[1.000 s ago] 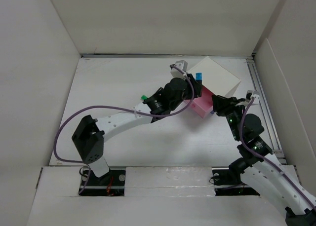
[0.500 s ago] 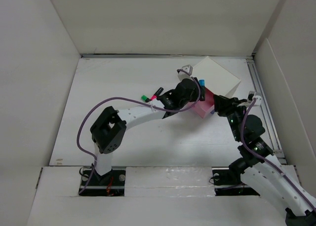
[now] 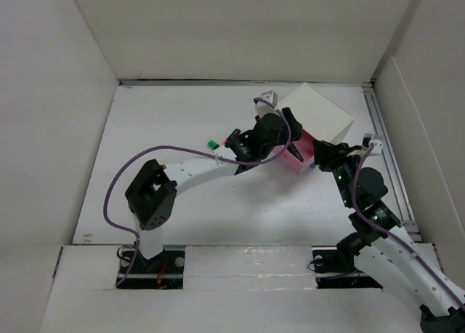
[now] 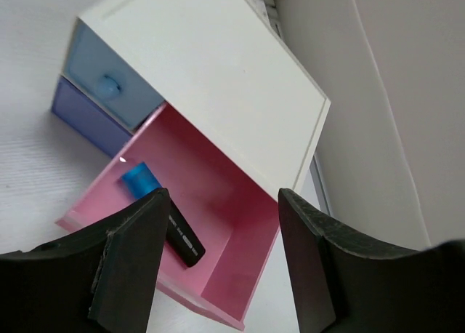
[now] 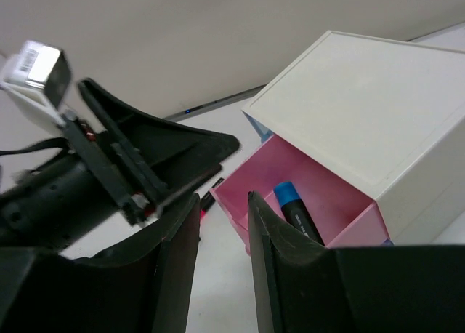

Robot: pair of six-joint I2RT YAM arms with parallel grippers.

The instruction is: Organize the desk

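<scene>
The matte white, faintly ribbed bench (image 3: 160, 129) fills the floor of a plain white walled enclosure. A small boxy white drawer cabinet with a smooth flat top (image 3: 320, 111) stands on the bench towards 1 o'clock in the overhead view, turned corner-on.

Its glossy pink plastic drawer (image 4: 218, 202) is pulled out towards 7 o'clock, a shallow rectangular tray with thin walls. A cylindrical marker with a black barrel and a bright blue cap (image 4: 182, 238) lies flat on the drawer floor, slanted across it, cap end towards the cabinet. Beside the pink drawer, on the cabinet front, a pale blue drawer with a round knob (image 4: 109, 64) sits closed above a closed lilac drawer (image 4: 87, 115).

The left hand (image 4: 221, 198) hangs over the open pink drawer with its two blunt, matte black fingers (image 4: 131, 260) spread wide and nothing between them; the marker is below them, not gripped. The right hand (image 5: 224, 202) is at about 4 o'clock from the drawer, close beside it, its wedge-shaped black fingers set a narrow gap apart and holding nothing.

At 9 o'clock from the left hand, a small green-tipped piece (image 3: 212, 143) lies on the bench, with a slim red-and-black pen (image 5: 209, 201) near it; their finer shapes are too small to make out.
</scene>
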